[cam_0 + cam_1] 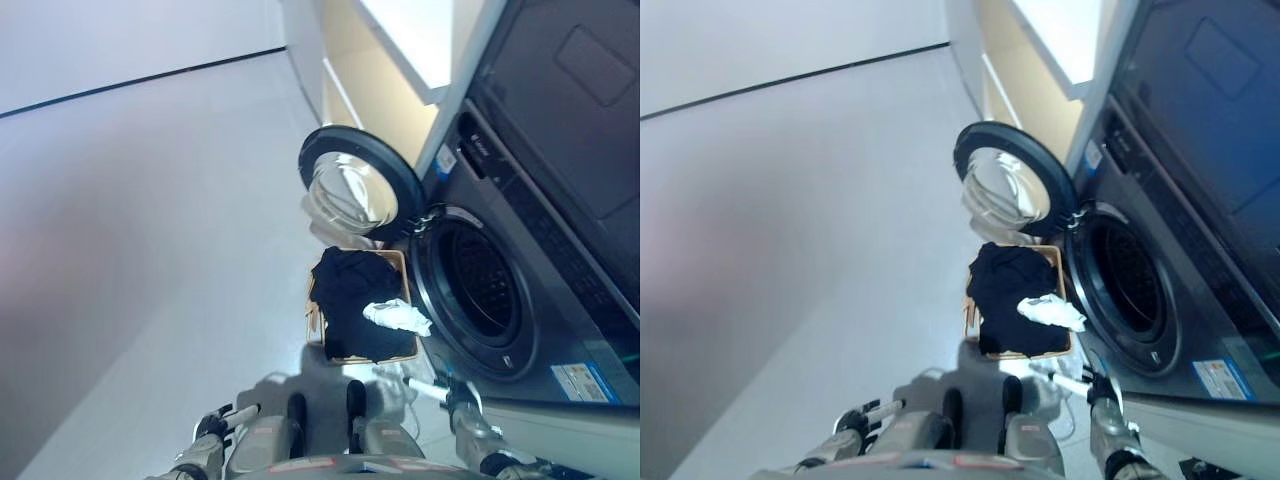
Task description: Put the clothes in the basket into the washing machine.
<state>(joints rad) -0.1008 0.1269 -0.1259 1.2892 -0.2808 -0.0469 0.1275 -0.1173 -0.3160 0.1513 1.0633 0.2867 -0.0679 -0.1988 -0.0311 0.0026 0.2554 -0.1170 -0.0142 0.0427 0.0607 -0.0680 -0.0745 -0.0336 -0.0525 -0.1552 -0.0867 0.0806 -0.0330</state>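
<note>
Both robot hands, left (215, 425) and right (452, 392), hang open and empty near the clothes-filled basket (399, 262).

Washing machine (560, 300) drum opening (480, 290) unobstructed; door (355, 185) swung fully open at 11 o'clock from the opening, hinge side, leaving the 6 o'clock and 3 o'clock approaches free. Basket (325, 330) sits on the floor (150, 250) just beside the opening at 9 o'clock, heaped with dark clothes (355, 305) and a white piece (398, 317), blocking low passage there. Wide bare floor from 7 to 10 o'clock; cabinet (380, 70) closes 12 o'clock
</note>
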